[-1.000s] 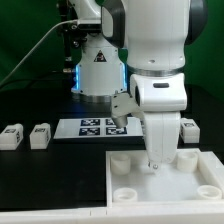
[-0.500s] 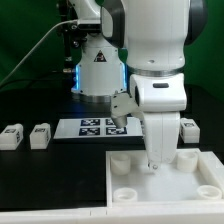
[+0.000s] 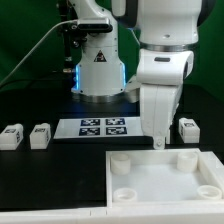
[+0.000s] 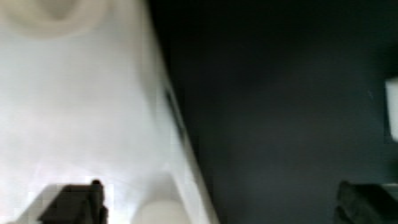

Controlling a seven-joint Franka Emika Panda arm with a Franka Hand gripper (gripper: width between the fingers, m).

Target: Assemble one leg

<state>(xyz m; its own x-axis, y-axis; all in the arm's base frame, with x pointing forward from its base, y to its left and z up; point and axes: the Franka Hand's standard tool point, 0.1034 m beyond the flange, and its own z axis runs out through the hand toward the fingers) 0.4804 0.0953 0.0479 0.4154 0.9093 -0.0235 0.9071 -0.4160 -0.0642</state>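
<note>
Three small white legs with tags show in the exterior view: two on the left (image 3: pixel 12 137) (image 3: pixel 40 135) and one on the right (image 3: pixel 187 127). A fourth does not show. My gripper (image 3: pixel 158 143) hangs just above the back edge of the large white panel (image 3: pixel 150 185), left of the right leg. In the wrist view the gripper (image 4: pixel 221 195) is open and empty, its dark fingertips (image 4: pixel 71 202) wide apart. They straddle the panel's edge (image 4: pixel 89 110), with a round socket (image 4: pixel 169 210) between them.
The marker board (image 3: pixel 103 127) lies behind the panel on the black table. The robot base (image 3: pixel 98 65) stands at the back. The panel has round sockets (image 3: pixel 123 193) at its corners. A white shape (image 4: pixel 391 105) shows at the wrist view's edge.
The arm has risen and shifted toward the exterior view's right. The fingertips, earlier low at the panel's back edge, are now above it.
</note>
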